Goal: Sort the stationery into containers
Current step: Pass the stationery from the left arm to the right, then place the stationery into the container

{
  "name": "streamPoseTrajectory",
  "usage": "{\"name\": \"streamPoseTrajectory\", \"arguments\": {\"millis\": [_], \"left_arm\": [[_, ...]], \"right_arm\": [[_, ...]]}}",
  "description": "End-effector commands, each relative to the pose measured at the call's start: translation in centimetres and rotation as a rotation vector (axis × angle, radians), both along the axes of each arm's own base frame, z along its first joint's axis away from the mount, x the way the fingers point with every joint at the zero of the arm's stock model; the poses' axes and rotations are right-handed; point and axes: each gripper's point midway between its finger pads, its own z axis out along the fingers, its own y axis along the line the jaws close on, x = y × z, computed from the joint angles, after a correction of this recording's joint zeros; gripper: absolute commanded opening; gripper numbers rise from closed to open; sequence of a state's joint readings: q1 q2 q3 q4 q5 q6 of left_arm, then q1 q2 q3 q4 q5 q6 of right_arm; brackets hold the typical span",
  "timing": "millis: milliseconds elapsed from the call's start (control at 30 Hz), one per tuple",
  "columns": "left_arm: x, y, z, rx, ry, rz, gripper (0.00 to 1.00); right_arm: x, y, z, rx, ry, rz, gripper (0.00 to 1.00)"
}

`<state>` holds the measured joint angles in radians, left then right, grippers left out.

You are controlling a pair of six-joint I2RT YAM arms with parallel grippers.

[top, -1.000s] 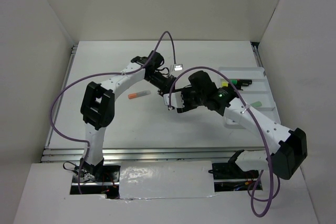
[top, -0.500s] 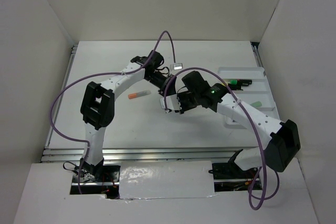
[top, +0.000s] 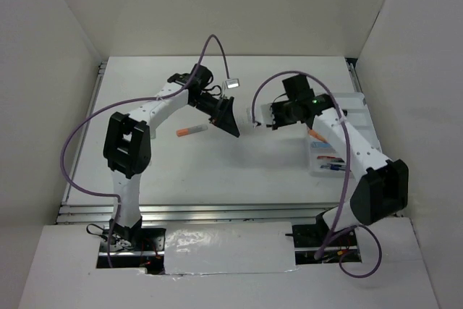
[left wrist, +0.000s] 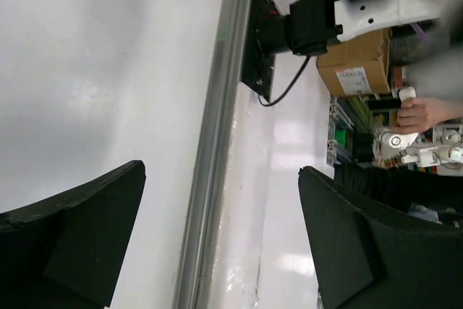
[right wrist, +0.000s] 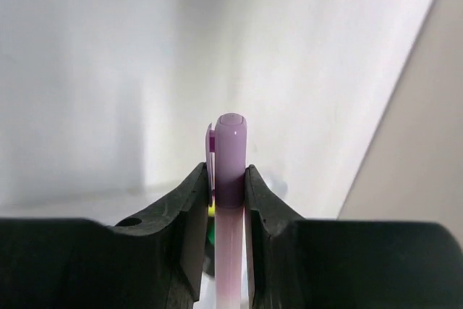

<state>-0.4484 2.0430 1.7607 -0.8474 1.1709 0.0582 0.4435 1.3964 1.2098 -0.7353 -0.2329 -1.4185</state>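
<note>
1. Pinching a lilac marker (right wrist: pixel 231 151) between its two fingers, your right gripper (right wrist: pixel 228 182) is pressed tight on the barrel just below the rounded end. The marker's long axis runs across the fingers.
2. Seen from overhead, that gripper sits above the middle of the table (top: pixel 159 171) with its fingers aimed towards your left, away from the white tray (top: pixel 356 110).
3. The tray lies on the right side of the table, behind the right wrist and partly hidden under that arm. Treat the coming move as a swing to the right, not a reach forward.
4. A few pens (top: pixel 329 163) already in the tray lie side to side across the overhead view, so the compartments probably run that way. Turn the marker to match before you let go.
5. Your left gripper (left wrist: pixel 224 247) is spread wide with nothing between its fingers.
6. An orange pen (top: pixel 192 131) rests on the table just to the left of the left gripper, lying roughly side to side. The left arm is far nearer to it than the right.
</note>
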Motion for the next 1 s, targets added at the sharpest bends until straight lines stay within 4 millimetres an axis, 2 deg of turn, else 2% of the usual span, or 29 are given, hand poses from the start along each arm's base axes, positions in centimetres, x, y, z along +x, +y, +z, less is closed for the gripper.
{"name": "streamPoseTrajectory", "arguments": {"millis": [0, 33, 100, 133, 167, 200, 233, 267, 300, 333, 400, 433, 500, 667, 767, 867, 967], "left_arm": [[1.3, 1.5, 2.5, -0.072, -0.089, 0.026, 0.99], [1.5, 1.6, 2.3, -0.070, -0.096, 0.029, 0.99], [1.4, 1.7, 2.1, -0.066, -0.097, 0.026, 0.99], [1.4, 1.7, 2.0, -0.065, -0.107, 0.022, 0.99], [1.4, 1.8, 1.9, -0.063, -0.109, 0.023, 0.99], [1.4, 1.8, 1.7, -0.061, -0.110, 0.023, 0.99], [1.3, 1.8, 1.5, -0.056, -0.105, 0.019, 0.99], [1.5, 1.8, 1.3, -0.059, -0.109, 0.017, 0.99], [1.4, 1.9, 1.2, -0.059, -0.102, 0.015, 0.99], [1.5, 1.9, 0.7, -0.056, -0.088, 0.014, 0.99], [1.7, 1.8, 0.8, -0.062, -0.088, 0.010, 0.99], [1.7, 1.8, 0.5, -0.060, -0.070, 0.005, 0.99], [1.9, 1.8, 0.6, -0.064, -0.075, 0.002, 0.99], [2.1, 1.9, 0.3, -0.069, -0.072, 0.002, 0.99], [2.1, 2.1, 0.1, -0.068, -0.068, 0.003, 0.99], [2.2, 2.2, 0.0, -0.067, -0.067, 0.006, 0.99], [2.4, 2.1, -0.2, -0.061, -0.063, 0.007, 0.99]], "right_arm": [[5.6, -4.8, 2.4, -0.083, -0.092, -0.059, 0.02], [8.4, -6.9, 2.9, -0.103, -0.097, -0.111, 0.02], [10.4, -9.6, 2.5, -0.146, -0.057, -0.173, 0.02], [12.8, -11.4, 2.8, -0.163, -0.062, -0.211, 0.02], [13.5, -12.4, 2.2, -0.181, -0.036, -0.230, 0.03], [14.1, -13.3, 0.0, -0.218, 0.034, -0.248, 0.03], [15.5, -13.9, 1.5, -0.224, 0.003, -0.271, 0.03], [15.8, -14.6, 1.1, -0.244, 0.022, -0.287, 0.04], [15.9, -15.4, -1.0, -0.290, 0.086, -0.296, 0.04], [16.7, -15.5, -0.3, -0.298, 0.068, -0.304, 0.04], [17.3, -15.8, -2.5, -0.337, 0.110, -0.308, 0.04], [17.6, -16.7, -2.4, -0.395, 0.099, -0.332, 0.05], [18.4, -17.5, -4.1, -0.452, 0.119, -0.345, 0.05], [19.1, -20.3, -6.6, -0.565, 0.155, -0.384, 0.05], [19.4, -20.7, -7.0, -0.538, 0.148, -0.386, 0.06], [19.1, -21.3, -8.0, -0.563, 0.155, -0.373, 0.09], [19.5, -21.8, -8.1, -0.578, 0.125, -0.366, 0.13]]}}
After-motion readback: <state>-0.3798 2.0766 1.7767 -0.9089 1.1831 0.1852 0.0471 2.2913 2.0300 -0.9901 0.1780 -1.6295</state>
